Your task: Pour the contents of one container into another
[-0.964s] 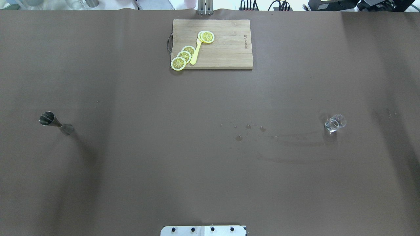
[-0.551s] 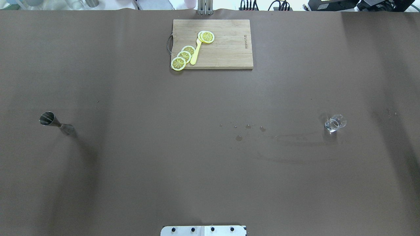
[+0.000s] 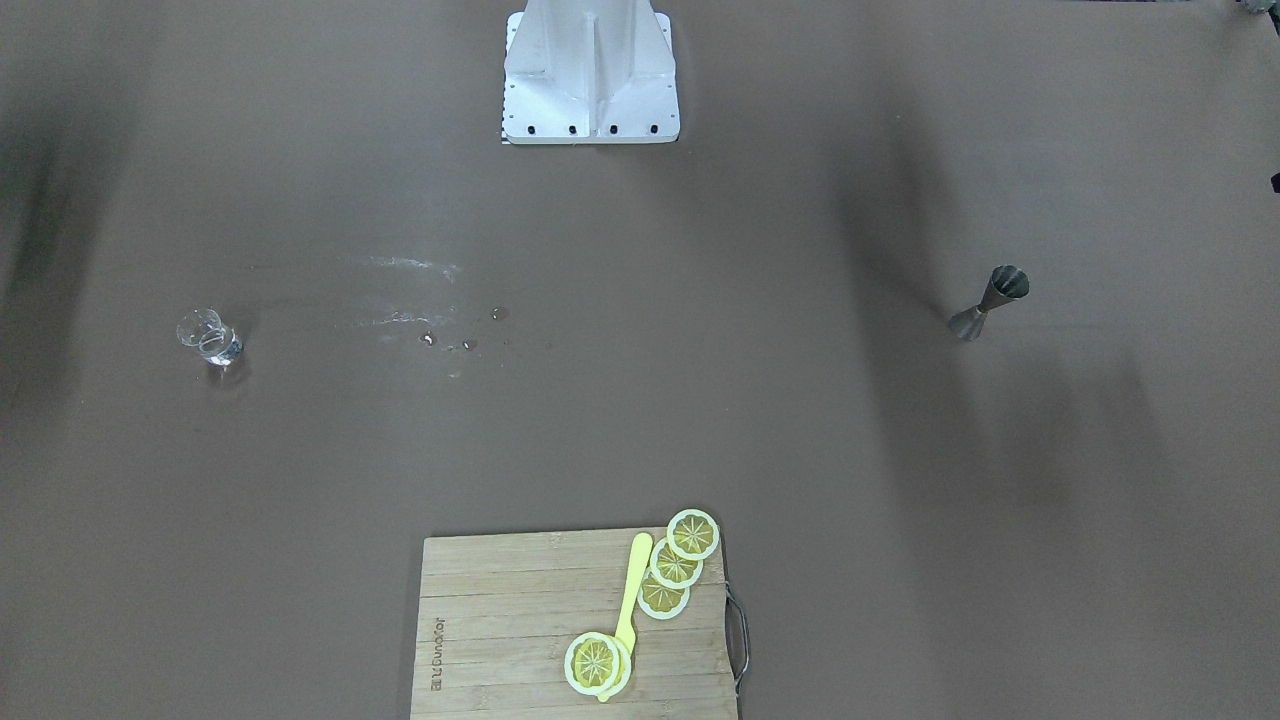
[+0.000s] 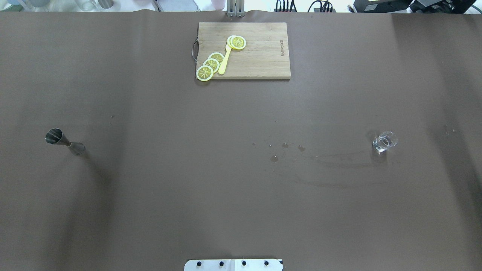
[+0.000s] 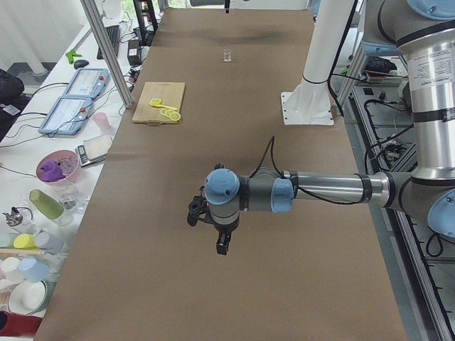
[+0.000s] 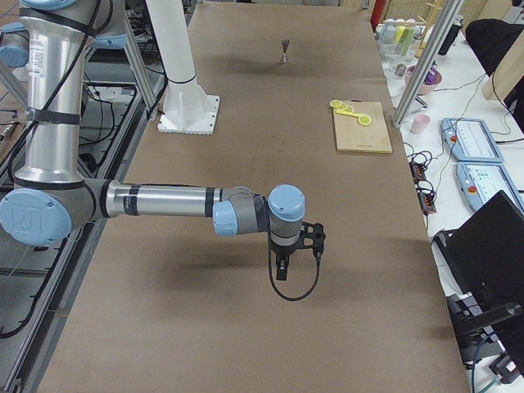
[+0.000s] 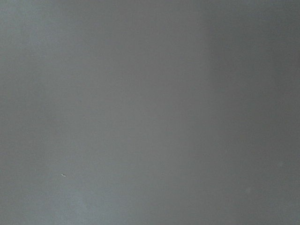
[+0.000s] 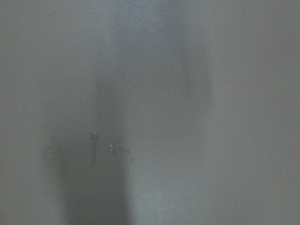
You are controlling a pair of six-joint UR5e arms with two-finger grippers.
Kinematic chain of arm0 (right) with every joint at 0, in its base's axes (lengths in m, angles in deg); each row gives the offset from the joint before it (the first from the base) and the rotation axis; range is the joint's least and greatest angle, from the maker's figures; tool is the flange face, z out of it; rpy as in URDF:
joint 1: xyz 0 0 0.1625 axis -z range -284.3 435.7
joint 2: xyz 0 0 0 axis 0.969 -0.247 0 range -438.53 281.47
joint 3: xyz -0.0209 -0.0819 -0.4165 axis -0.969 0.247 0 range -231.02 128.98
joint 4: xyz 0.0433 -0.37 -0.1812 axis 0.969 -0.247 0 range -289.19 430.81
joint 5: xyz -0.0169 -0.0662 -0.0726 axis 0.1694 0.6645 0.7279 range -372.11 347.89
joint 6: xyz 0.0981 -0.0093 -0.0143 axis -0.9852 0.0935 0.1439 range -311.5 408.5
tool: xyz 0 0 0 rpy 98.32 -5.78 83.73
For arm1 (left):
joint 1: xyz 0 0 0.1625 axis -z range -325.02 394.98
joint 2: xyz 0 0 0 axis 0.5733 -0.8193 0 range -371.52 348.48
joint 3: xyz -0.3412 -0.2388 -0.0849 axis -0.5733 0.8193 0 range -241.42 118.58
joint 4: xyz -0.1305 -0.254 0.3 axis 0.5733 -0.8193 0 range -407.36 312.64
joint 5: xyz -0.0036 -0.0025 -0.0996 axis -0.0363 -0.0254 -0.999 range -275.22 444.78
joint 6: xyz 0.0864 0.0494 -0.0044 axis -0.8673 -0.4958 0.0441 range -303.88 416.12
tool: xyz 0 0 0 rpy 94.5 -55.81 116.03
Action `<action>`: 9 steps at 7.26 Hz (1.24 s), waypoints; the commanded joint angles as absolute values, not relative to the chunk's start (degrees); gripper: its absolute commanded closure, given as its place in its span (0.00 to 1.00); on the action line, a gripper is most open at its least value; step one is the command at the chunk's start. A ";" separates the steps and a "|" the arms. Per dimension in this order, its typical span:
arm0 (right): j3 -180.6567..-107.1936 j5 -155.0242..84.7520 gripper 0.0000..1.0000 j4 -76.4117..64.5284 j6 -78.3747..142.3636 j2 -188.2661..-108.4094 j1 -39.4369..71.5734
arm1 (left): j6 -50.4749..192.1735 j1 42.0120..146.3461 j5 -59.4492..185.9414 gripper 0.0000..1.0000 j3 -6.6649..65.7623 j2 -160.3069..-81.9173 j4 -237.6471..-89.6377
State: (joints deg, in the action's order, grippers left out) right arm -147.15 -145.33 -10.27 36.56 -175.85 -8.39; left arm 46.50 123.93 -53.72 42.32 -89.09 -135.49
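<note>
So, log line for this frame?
phase: before grasp | glass cup: standing, untouched | jigger: standing, untouched | left gripper: aloft, jaws unclear | right gripper: aloft, jaws unclear

Overhead view.
- Small silvery metal hourglass jigger [image 4: 64,141]: far left of frame, mid-height, standing on the brown-covered table [image 4: 150,195].
- Small clear glass cup with pouring lip [image 4: 385,141]: far right, level with the jigger, well apart from it.
- Scattered water droplets [image 4: 274,158]: between the two, nearer the cup.
- Rectangular wooden cutting board [image 4: 260,56]: top centre.
- Round yellow lemon slices [image 4: 211,64] and slim yellow plastic utensil [image 4: 224,60]: on the board's left half, touching.
- White metal robot base plate [image 4: 233,264]: bottom centre edge.
</note>
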 commanded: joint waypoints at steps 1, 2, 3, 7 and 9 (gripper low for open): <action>-144.19 -148.24 0.00 -9.00 37.41 -173.21 -7.97 | 46.36 123.93 -55.23 0.02 42.55 -89.91 -136.04; -143.57 -148.43 0.00 -8.83 37.68 -173.01 -7.97 | 46.62 123.93 -55.49 0.02 42.21 -90.44 -136.74; -142.78 -148.08 0.00 -7.87 37.95 -172.75 -7.97 | 49.24 123.93 -55.93 0.02 41.68 -92.36 -136.75; -141.37 -142.63 0.00 -1.35 39.62 -172.66 -7.97 | 53.02 123.93 -55.50 0.03 42.03 -93.08 -142.51; -141.11 -142.72 0.00 -1.35 39.18 -171.35 -7.88 | 65.20 123.84 -54.88 0.03 41.76 -92.99 -154.62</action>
State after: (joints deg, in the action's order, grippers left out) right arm -141.29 -142.71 -1.36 39.40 -172.08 -7.92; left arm 58.23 123.91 -55.32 41.85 -93.04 -147.60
